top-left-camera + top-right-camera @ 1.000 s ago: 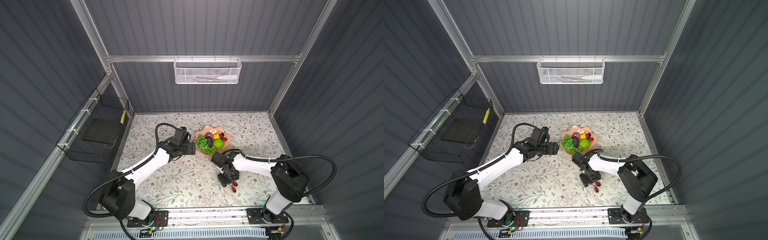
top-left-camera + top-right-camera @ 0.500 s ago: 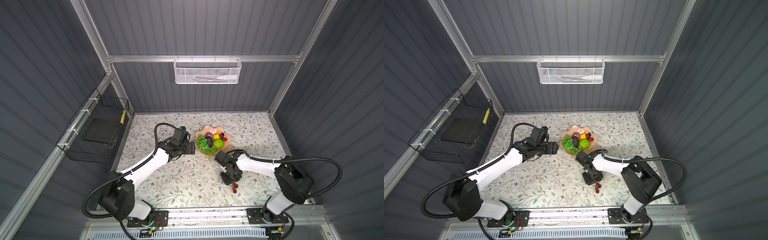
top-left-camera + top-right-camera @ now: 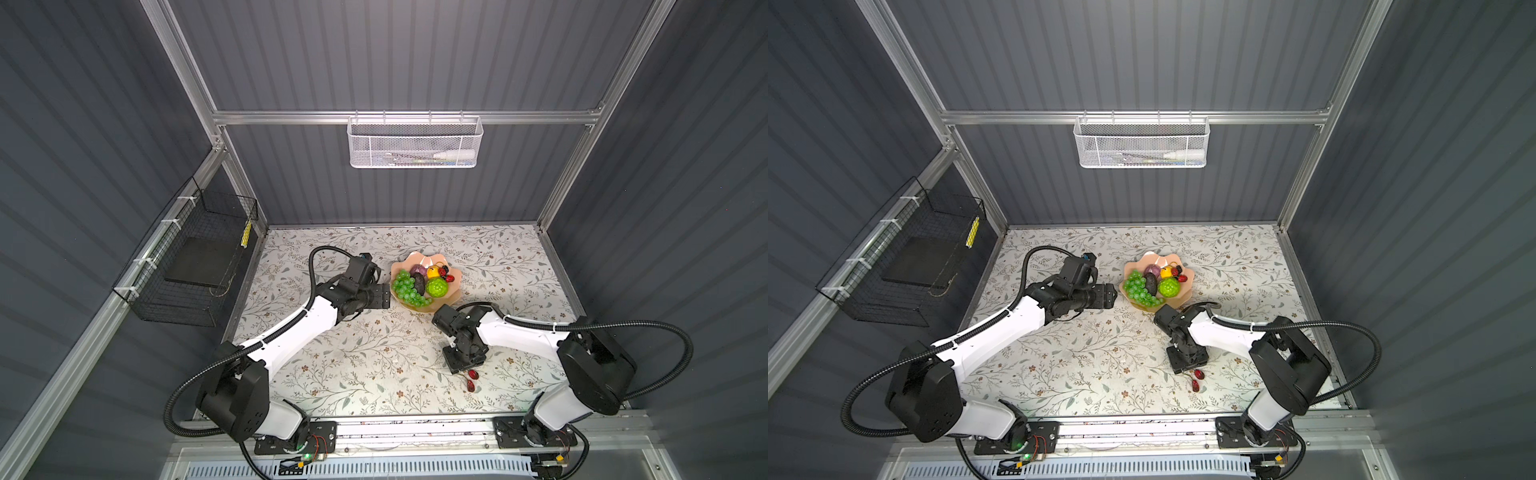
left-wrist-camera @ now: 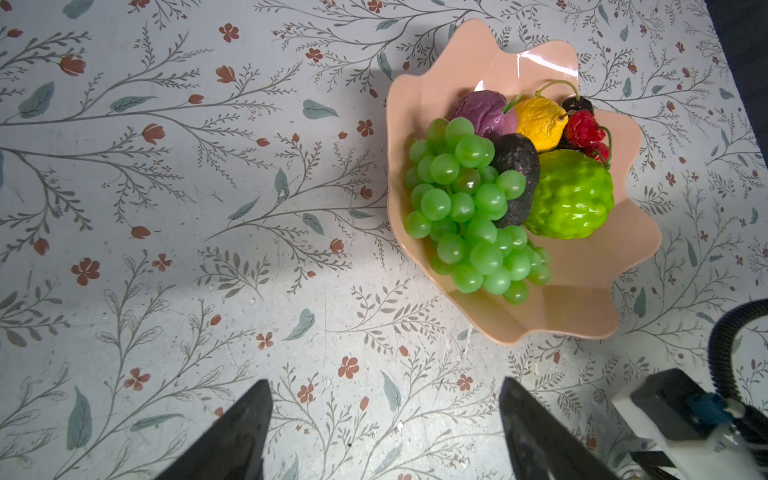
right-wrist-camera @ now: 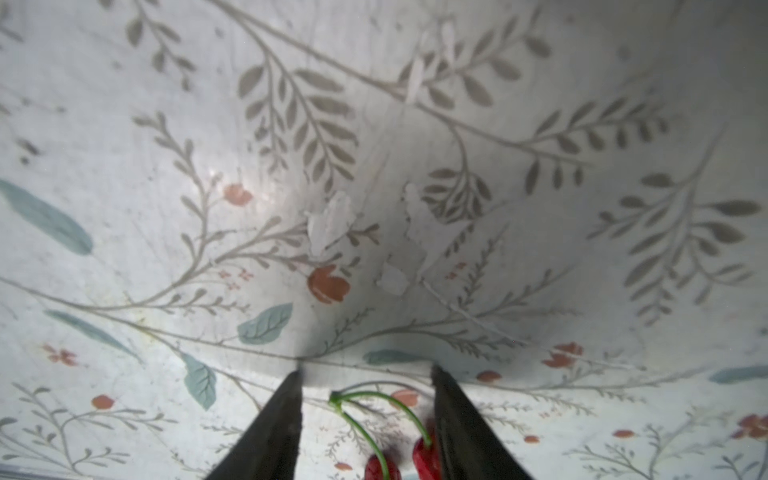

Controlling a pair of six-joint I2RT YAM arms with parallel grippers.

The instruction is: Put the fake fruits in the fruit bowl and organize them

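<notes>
The left gripper (image 3: 385,296) hovers just left of the fruit bowl (image 4: 561,309), jaws wide apart and empty. The bowl holds the green grape bunch (image 4: 469,212), the avocado (image 4: 517,166), the lime-green ball (image 4: 571,195) and other fruits. Nearer the robot than the bowl, the right gripper (image 5: 365,370) points down at the worktop (image 3: 365,345), jaws apart around the stems of the cherry pair (image 5: 424,455) lying there.
</notes>
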